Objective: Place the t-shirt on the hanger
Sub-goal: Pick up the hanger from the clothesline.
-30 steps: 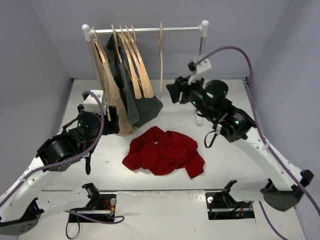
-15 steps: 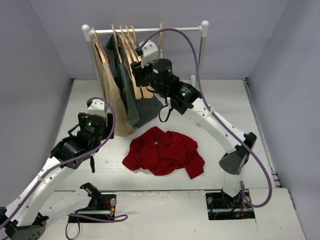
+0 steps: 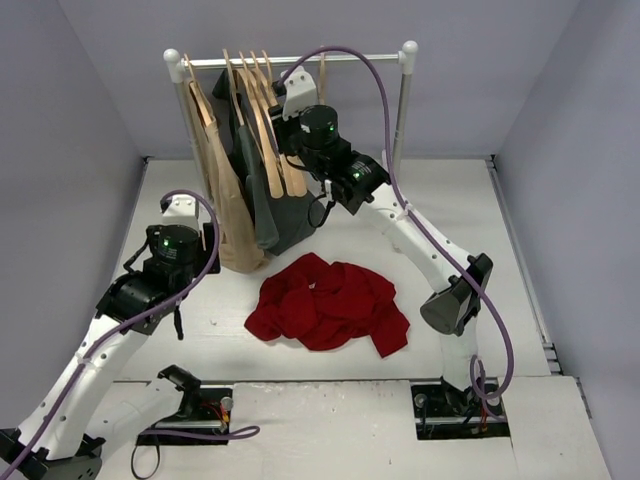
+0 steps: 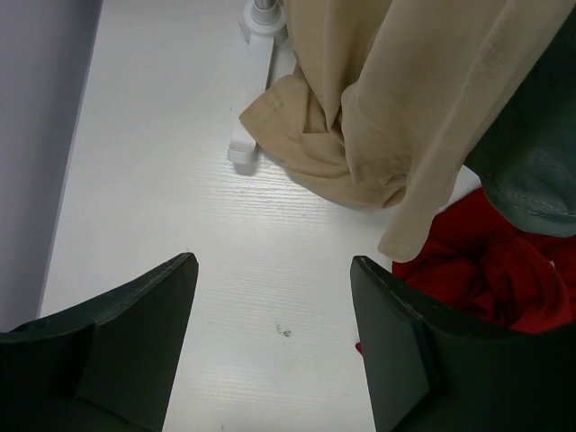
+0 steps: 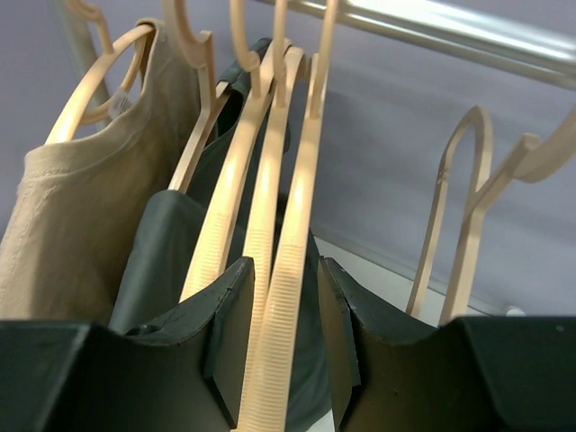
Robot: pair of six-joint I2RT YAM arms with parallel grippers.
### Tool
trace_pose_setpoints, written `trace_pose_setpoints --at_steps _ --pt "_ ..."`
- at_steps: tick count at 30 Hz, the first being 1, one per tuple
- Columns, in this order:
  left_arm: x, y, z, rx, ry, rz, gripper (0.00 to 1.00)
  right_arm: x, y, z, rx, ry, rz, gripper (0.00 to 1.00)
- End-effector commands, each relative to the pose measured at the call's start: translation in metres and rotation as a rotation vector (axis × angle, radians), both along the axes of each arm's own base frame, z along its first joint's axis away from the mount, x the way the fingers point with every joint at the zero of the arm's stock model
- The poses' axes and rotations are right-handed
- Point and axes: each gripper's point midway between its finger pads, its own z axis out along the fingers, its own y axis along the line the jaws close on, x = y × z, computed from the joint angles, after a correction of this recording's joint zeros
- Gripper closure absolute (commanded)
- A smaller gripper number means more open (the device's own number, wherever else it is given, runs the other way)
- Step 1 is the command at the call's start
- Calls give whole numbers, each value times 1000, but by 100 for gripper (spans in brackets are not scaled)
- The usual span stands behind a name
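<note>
The dark-red t-shirt (image 3: 328,305) lies crumpled on the white table in front of the rack; its edge shows in the left wrist view (image 4: 504,270). Several bare tan wooden hangers (image 3: 293,178) hang on the rail. My right gripper (image 3: 285,135) is up at them. In the right wrist view it (image 5: 283,333) is open, its jaws narrowly straddling the sloping arms of two hangers, the nearer one (image 5: 292,270) almost touching the right jaw. My left gripper (image 3: 212,255) is open and empty (image 4: 274,342) well above the table, left of the t-shirt.
The rack's rail (image 3: 300,60) carries a beige garment (image 3: 225,215) and a dark green-grey garment (image 3: 290,215), both reaching the table. Another bare hanger (image 5: 468,225) hangs further right. The rack's white foot (image 4: 247,148) stands by the beige cloth. Purple walls close in three sides.
My right arm swung from the right side across to the hangers and now has its jaws around two hanger arms. My left arm shifted slightly. The t-shirt has not moved.
</note>
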Motion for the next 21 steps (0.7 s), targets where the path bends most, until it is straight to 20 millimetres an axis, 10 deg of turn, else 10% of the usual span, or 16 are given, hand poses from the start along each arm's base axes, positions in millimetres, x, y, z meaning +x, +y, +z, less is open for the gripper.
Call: trace_pose_setpoints --at_steps 1,21 --pt "10 -5 11 -41 -48 -13 36 6 -11 52 130 -107 -26 69" --pt "11 -8 9 -69 -41 -33 36 31 -3 7 101 -36 -2 68"
